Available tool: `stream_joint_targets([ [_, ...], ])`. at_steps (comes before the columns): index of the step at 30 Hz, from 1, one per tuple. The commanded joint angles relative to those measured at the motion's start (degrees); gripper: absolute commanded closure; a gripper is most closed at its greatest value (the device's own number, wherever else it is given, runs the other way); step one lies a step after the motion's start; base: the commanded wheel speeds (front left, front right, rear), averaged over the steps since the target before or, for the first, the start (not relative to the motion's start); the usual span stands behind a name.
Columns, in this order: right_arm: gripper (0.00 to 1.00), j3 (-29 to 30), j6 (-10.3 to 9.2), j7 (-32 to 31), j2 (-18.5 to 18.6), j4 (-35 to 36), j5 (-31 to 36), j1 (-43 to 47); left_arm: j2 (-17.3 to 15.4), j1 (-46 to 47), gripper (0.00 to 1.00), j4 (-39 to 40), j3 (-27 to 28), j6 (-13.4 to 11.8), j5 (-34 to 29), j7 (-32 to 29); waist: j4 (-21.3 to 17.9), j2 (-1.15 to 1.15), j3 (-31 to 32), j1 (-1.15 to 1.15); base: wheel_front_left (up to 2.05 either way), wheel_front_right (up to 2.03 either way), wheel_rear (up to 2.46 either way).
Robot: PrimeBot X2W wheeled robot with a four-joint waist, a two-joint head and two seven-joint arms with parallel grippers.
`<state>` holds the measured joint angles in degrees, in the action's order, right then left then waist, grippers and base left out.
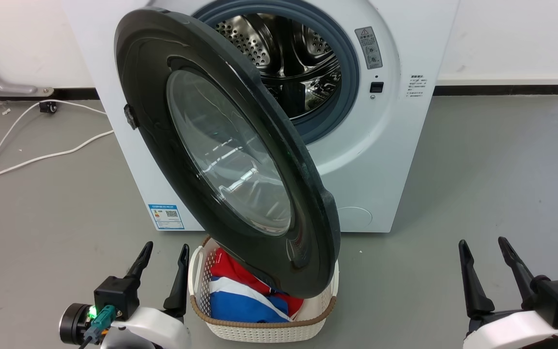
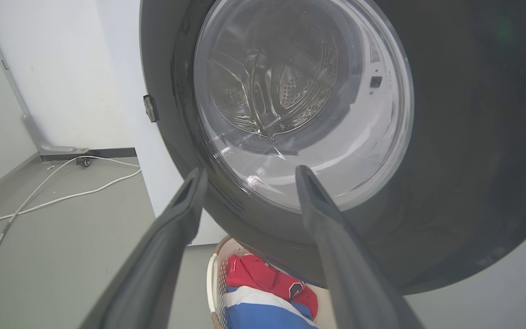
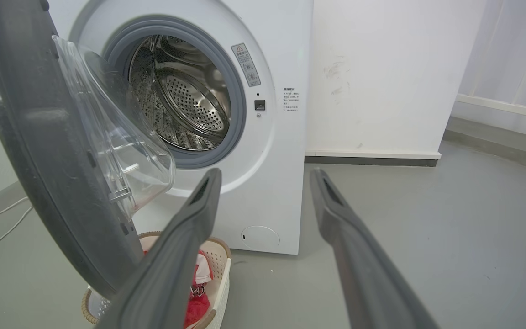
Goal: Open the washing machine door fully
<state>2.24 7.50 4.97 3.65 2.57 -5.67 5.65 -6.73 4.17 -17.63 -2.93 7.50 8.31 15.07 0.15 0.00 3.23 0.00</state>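
Now, the washing machine (image 1: 385, 160) sits at the far side of the grey floor (image 1: 492, 194), white and square against the wall, and the washing machine door (image 1: 230, 155) stands swung out from its front. The door is hinged on the left, and its free edge reaches toward the near side, hanging over the cream laundry basket (image 1: 264, 329). It is open part of the way and not folded back to the left. The steel drum (image 1: 288, 48) shows clearly behind it, ringed by the grey gasket (image 1: 351, 72). Low on the machine's front are a blue label (image 1: 166, 216) on the left and a round flap (image 1: 354, 216) on the right. Down in the basket lie red, white and blue clothes (image 1: 245, 300). The left gripper (image 1: 166, 245) waits at the near left with its fingers spread wide and nothing between them, its inner finger just beside the basket's left rim and apart from the door. From the left wrist, those fingers point up at the door's outer face and its glass bowl. The right gripper (image 1: 482, 241) is well off to the near right, also spread wide and empty, over bare floor. A white cable (image 1: 27, 160) trails across the floor on the far left.
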Motion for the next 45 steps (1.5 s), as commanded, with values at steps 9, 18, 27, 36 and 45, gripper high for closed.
stream_joint_targets([
  [9,0.00,0.14,-0.01,0.16,-0.57,-0.31,-0.34,-1.15,0.02,1.18,1.00,0.56,-0.65,-0.03,0.44,0.14,0.52,0.00,-0.25,0.00,0.00,0.00,0.00],
  [18,0.00,0.11,-0.01,0.51,-0.73,-1.18,-0.49,-1.25,1.19,1.97,1.00,5.30,-0.13,-0.17,1.64,0.14,0.74,0.00,-0.14,0.00,0.00,0.00,0.00],
  [27,0.00,0.39,-0.01,0.37,-0.79,-1.55,-0.27,-1.32,3.16,6.92,1.00,15.91,-3.66,-0.76,2.28,0.14,1.22,0.00,-0.25,0.00,0.00,0.00,0.00],
  [36,0.00,1.27,-0.01,-0.21,-0.83,-1.37,0.08,-1.22,3.84,17.67,1.00,22.81,-15.79,-4.05,7.57,-0.83,1.63,0.00,-0.22,0.00,0.00,0.00,0.00],
  [45,0.00,1.50,-0.01,-1.12,-0.84,-0.86,0.20,-0.60,3.81,26.71,1.00,21.61,-34.30,-11.23,17.84,-3.32,0.63,0.00,0.08,0.00,0.00,0.00,0.00],
])
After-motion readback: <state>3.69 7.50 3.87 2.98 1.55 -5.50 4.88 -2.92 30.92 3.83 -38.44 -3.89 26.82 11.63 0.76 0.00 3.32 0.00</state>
